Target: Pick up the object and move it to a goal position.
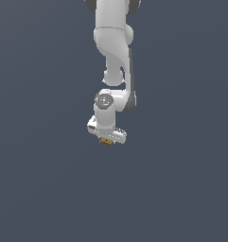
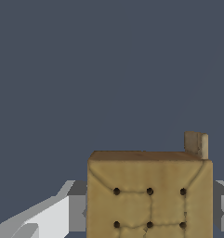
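One white jointed robot arm [image 1: 113, 56], one white gripper [image 1: 106, 138], one small tan-brown squarish block [image 2: 149, 195] with dark dots. Block sits clamped between the gripper's grey fingers [image 2: 77, 207], under the hand. Surroundings a plain slate-blue field; desk edge not discernible. Arm's base cut off above; block's lower part cropped in wrist view.

A plain, flat, dark slate-blue backdrop [image 1: 39, 189] throughout.
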You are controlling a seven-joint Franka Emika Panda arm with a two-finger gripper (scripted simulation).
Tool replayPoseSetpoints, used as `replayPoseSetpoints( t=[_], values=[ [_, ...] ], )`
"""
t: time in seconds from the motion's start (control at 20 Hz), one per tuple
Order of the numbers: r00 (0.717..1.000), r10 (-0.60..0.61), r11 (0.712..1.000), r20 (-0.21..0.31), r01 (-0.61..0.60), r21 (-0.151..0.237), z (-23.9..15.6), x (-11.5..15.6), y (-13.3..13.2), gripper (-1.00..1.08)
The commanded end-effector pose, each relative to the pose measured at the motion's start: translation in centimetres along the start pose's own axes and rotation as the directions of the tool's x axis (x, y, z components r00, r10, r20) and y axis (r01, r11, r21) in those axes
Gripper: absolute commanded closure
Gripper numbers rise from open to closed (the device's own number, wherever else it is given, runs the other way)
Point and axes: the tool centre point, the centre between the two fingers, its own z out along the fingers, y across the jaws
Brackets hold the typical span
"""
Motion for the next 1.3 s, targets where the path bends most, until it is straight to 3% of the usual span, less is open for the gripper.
replayPoseSetpoints(
  t=[0.0,0.55,1.25],
  values=[
    [1.0,0.0,1.0,0.0,0.0,-0.001,0.1,0.0,0.0,1.08],
    [1.0,0.0,1.0,0.0,0.0,0.0,-2.8,-0.6,-2.1,1.08],
    [1.0,0.001,1.0,-0.001,-0.001,-0.002,-15.2,-3.1,-11.2,1.08]
  ],
)
